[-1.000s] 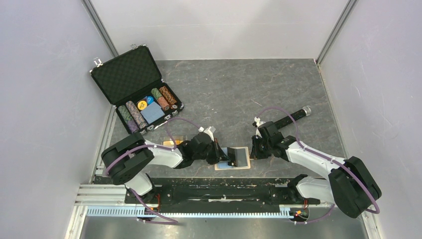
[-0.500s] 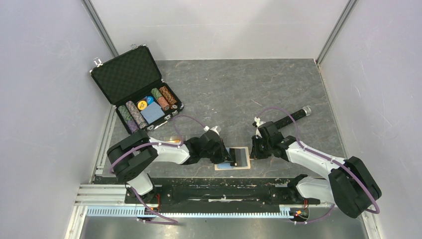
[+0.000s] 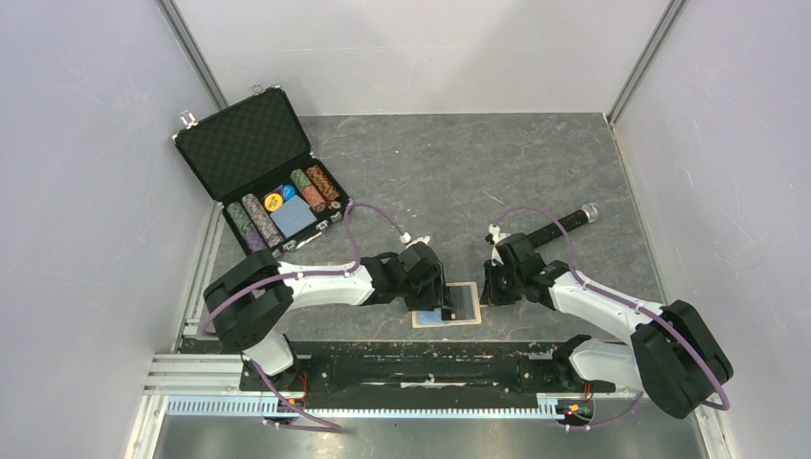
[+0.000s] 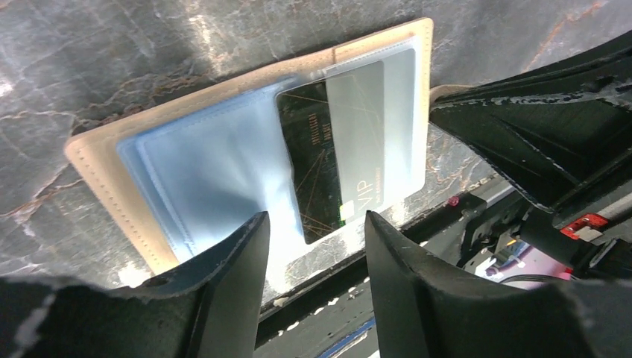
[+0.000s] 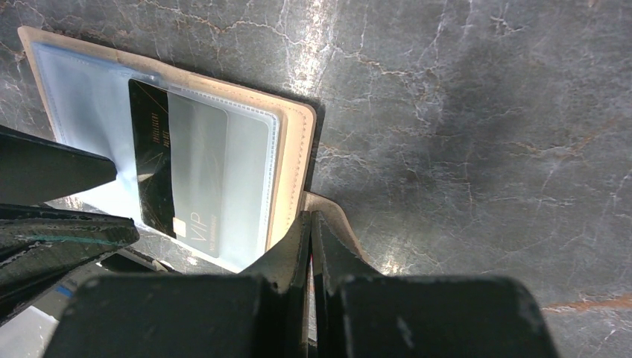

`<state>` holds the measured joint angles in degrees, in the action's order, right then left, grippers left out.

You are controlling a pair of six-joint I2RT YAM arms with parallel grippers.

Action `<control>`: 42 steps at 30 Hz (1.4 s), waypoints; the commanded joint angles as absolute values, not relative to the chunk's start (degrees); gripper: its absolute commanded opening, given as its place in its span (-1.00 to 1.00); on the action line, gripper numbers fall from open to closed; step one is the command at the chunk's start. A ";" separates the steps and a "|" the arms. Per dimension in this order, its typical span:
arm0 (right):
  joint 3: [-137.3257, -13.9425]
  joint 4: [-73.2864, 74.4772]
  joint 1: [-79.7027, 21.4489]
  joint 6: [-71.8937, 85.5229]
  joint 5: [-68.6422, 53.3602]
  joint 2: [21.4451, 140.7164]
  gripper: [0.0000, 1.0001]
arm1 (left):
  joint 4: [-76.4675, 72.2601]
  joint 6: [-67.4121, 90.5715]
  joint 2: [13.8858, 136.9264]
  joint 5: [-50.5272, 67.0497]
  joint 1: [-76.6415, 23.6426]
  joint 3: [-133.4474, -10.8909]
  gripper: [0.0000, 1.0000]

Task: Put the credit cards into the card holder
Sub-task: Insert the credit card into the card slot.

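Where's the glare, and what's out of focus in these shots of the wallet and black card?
Left wrist view: glare patches whiten the table, the card holder's clear pocket hazes half the black card, and the left gripper up close looks slightly soft. Right wrist view: a bright streak runs down the table, with a dark shadow to its right. Top view: evenly lit, sharp.

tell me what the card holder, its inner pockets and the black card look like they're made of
Card holder: tan leather or faux leather, matte, with stitching along its edge.
Inner pockets: thin soft plastic, pale blue to clear, glossy; they wrinkle and catch glare.
Black card: probably stiff plastic, possibly metal; smooth, with gold print, lying flat and partly under a clear pocket.
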<state>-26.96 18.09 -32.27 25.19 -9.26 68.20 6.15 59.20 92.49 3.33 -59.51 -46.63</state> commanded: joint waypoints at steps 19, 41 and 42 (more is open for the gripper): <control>-25.75 17.71 -32.26 23.73 -8.77 69.86 -1.00 | 7.31 53.26 100.22 4.72 -59.68 -55.02 0.02; -25.92 18.16 -32.26 23.87 -8.45 68.89 -1.00 | 9.38 55.61 97.27 3.37 -60.64 -57.40 -0.04; -26.08 18.27 -32.24 23.91 -8.32 68.68 -1.00 | 10.24 55.30 96.53 2.65 -60.54 -57.18 -0.01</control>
<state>-26.96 18.04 -32.12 24.77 -9.58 68.29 9.32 55.96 101.30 5.78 -59.96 -57.04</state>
